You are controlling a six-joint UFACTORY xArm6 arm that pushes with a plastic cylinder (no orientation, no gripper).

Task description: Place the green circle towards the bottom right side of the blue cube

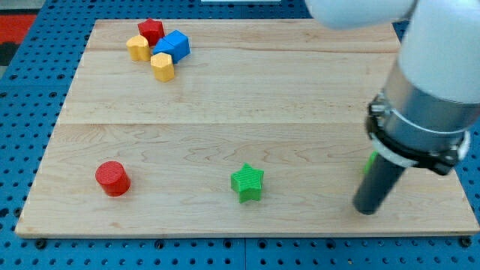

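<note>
My arm is a thick white cylinder with a grey metallic band lower down. Beneath that sits a black collar with a white ring, and from it my dark, straight rod runs to my tip.

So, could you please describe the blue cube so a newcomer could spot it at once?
Look at the wooden board, in its corner at the view's top left, where five blocks huddle. The blue cube is the rightmost of them, beside a red block and two yellow blocks, and the larger of the two blue ones.
</note>
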